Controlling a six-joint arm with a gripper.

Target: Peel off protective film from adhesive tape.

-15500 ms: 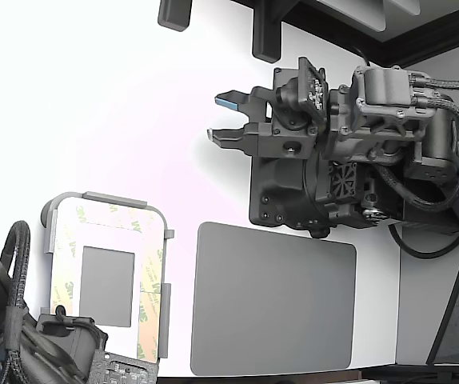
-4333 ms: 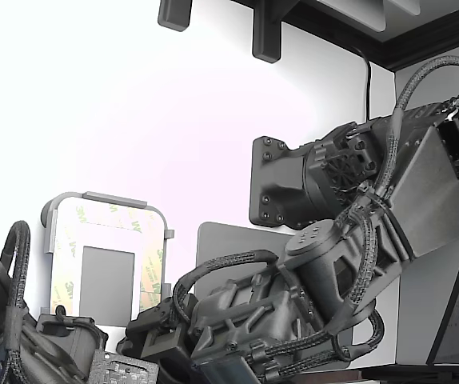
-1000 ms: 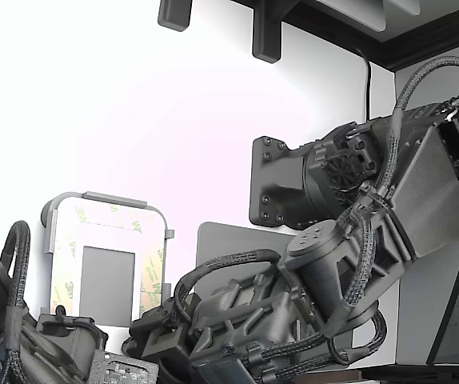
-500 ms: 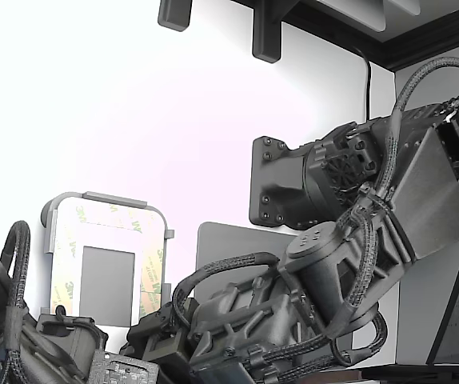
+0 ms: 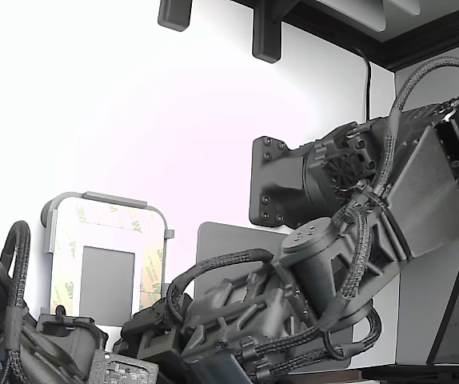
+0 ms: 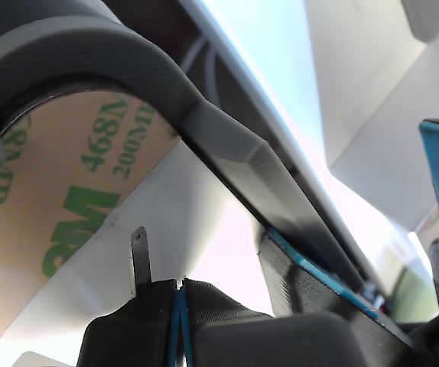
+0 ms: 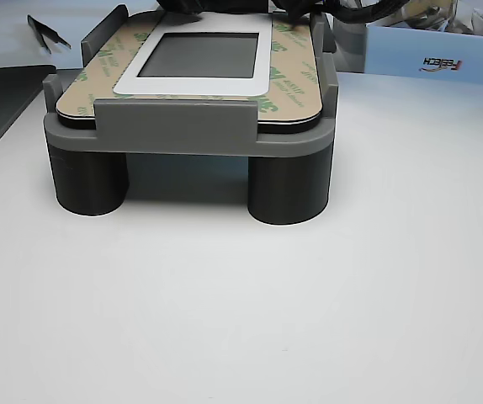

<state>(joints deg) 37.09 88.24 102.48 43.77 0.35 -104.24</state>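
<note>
Down at the plate's near corner, the gripper (image 5: 145, 340) has crept closer; protective film (image 6: 47, 199) still unpeeled, jaw state hidden.

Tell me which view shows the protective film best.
The other view: the protective film frames the grey rectangle, lying flat and unpeeled. The exterior view shows the film partly behind the arm; the wrist view shows one corner of it close up.
</note>
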